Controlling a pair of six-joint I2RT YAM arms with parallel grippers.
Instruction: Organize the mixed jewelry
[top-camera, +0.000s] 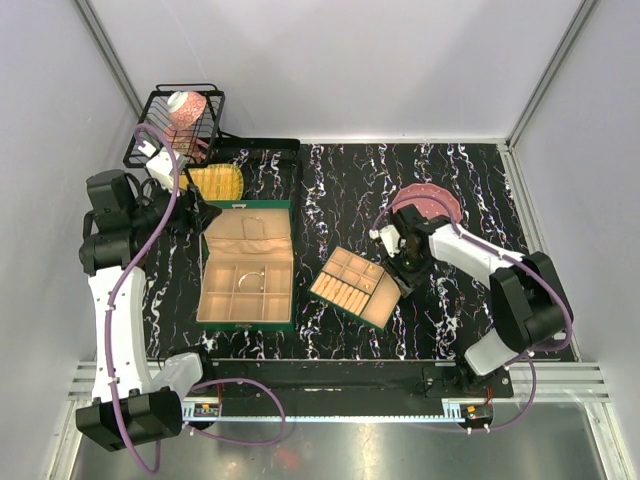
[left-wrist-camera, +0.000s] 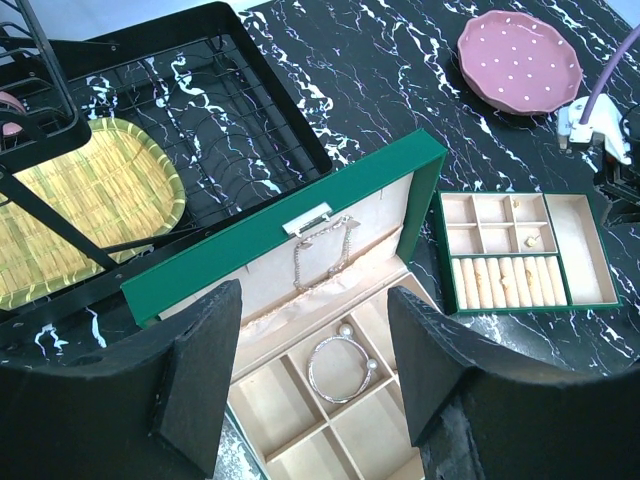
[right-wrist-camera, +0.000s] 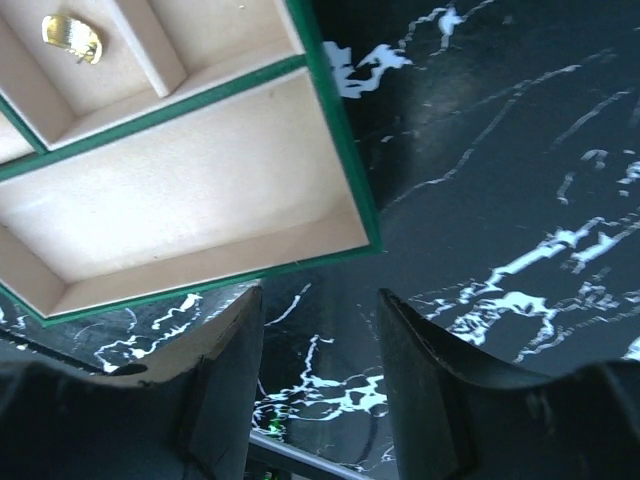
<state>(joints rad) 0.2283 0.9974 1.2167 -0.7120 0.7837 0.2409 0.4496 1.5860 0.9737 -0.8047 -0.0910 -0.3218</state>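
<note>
Sorting looks underway: from above, the small tray (top-camera: 372, 305) lies beside our right fingers (top-camera: 402, 268). Left wrist: we hold our left fingers (left-wrist-camera: 200, 390) apart, empty, over the green box (left-wrist-camera: 300, 215), likely waiting. Right wrist: fingers apart, empty; gold piece (right-wrist-camera: 72, 37) already in its compartment.

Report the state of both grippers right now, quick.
Left gripper: open, nothing between its fingers.
Right gripper: open, nothing between its fingers.
</note>
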